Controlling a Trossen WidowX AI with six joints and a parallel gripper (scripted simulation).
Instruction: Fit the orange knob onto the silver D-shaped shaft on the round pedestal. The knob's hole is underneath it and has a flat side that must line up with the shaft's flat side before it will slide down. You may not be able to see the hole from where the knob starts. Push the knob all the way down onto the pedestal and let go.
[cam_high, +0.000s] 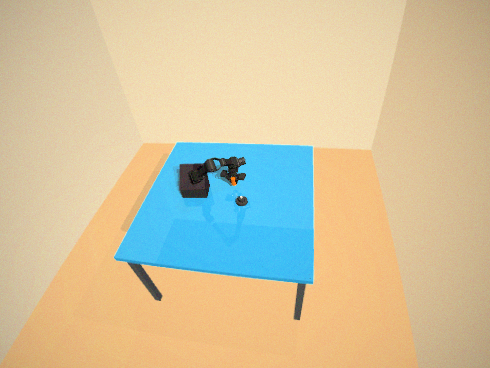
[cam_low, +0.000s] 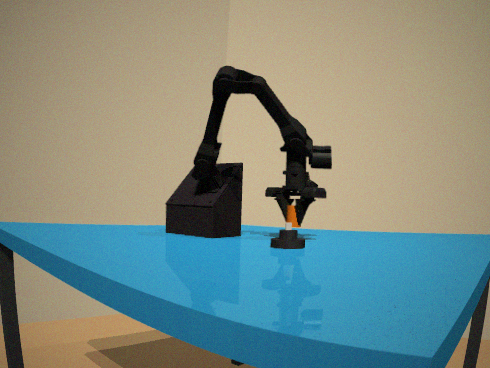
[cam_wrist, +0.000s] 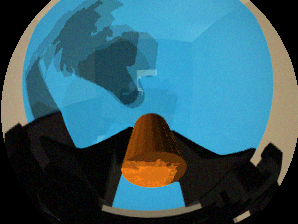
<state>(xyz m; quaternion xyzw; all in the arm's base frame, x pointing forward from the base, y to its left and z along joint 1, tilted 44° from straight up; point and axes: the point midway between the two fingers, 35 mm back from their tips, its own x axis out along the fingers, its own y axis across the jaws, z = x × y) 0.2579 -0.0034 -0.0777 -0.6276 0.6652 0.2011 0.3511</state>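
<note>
The orange knob (cam_high: 233, 181) (cam_low: 292, 216) (cam_wrist: 151, 142) is between the fingers of my gripper (cam_high: 233, 179) (cam_low: 293, 220) (cam_wrist: 150, 132), which is shut on it. In the exterior view the knob's lower end shows a little above the table top. Its underside, hole and flat side are hidden. The dark round pedestal (cam_high: 242, 202) (cam_low: 288, 243) stands on the table, nearer the top camera than the knob. Its pale shaft (cam_high: 241, 198) (cam_low: 288, 226) points up and overlaps the knob's lower left part in the exterior view. The shaft's flat side cannot be made out. The pedestal does not show in the wrist view.
The blue table (cam_high: 280, 250) (cam_low: 380, 300) bears the arm's dark base block (cam_high: 194, 187) (cam_low: 192, 220), left of the gripper in the top and exterior views. The arm arches over from that block. Arm shadows and reflections lie on the table.
</note>
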